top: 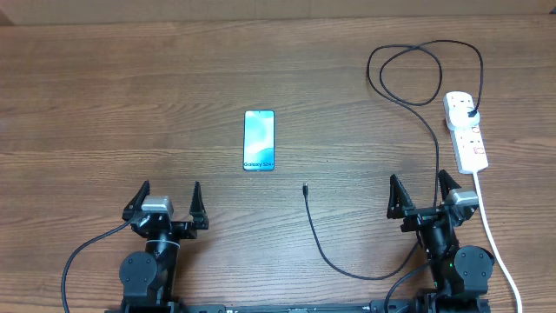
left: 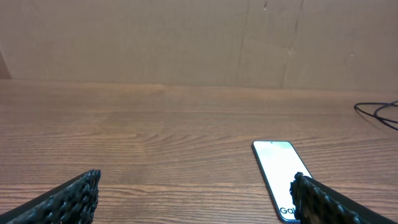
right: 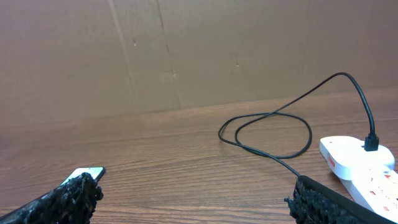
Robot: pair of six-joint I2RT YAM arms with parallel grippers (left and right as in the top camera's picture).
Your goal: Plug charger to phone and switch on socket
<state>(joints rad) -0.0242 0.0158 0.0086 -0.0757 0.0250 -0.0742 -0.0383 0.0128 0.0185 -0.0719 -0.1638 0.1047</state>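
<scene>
Left tool (top: 170, 187) and right tool (top: 419, 178), ribbed black fingers (left: 68, 202) wide apart, over wood-grain table (top: 130, 104).

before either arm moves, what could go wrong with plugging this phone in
1. The charger cable runs close past the right gripper; moving that arm could snag it and tug its plug out of the socket.
2. The phone lies loose on the table; pushing the connector in may slide it unless the left gripper steadies it.
3. The connector tip is tiny and lies flat, so a pinch may slip.
</scene>
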